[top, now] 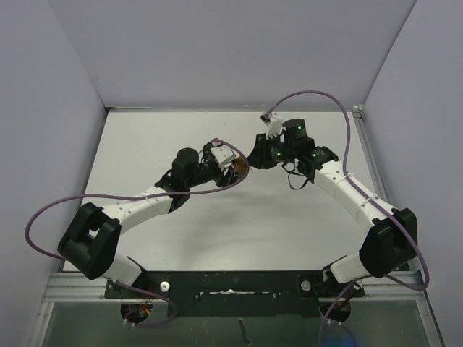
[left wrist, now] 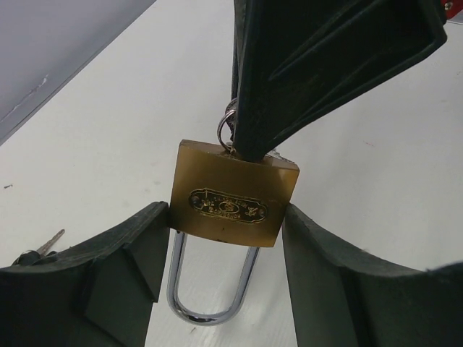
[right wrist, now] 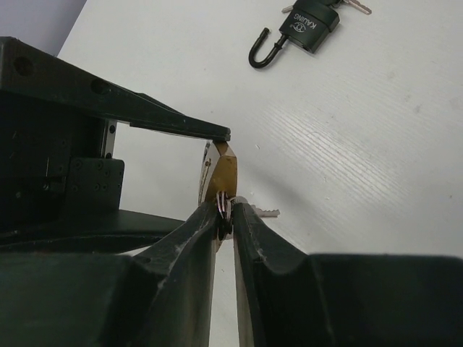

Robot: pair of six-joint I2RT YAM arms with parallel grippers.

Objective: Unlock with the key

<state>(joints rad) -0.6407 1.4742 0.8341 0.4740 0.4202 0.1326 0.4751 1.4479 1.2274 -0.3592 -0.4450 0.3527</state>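
Observation:
A brass padlock (left wrist: 230, 195) is held off the table between the fingers of my left gripper (left wrist: 226, 217), which is shut on its body. Its steel shackle (left wrist: 210, 293) points toward the bottom of the left wrist view, and both legs meet the body. My right gripper (right wrist: 226, 213) is slightly open around the key (right wrist: 225, 210) at the padlock's base (right wrist: 223, 173); a ring (left wrist: 226, 130) and a second key (right wrist: 265, 211) hang there. In the top view the two grippers, left (top: 230, 165) and right (top: 253, 157), meet at the padlock (top: 239, 168) mid-table.
A black padlock (right wrist: 307, 29) with keys lies on the white table (right wrist: 376, 144) beyond the right gripper. A key (left wrist: 52, 241) of the black padlock shows at the lower left of the left wrist view. Grey walls (top: 231, 50) stand at the back and sides.

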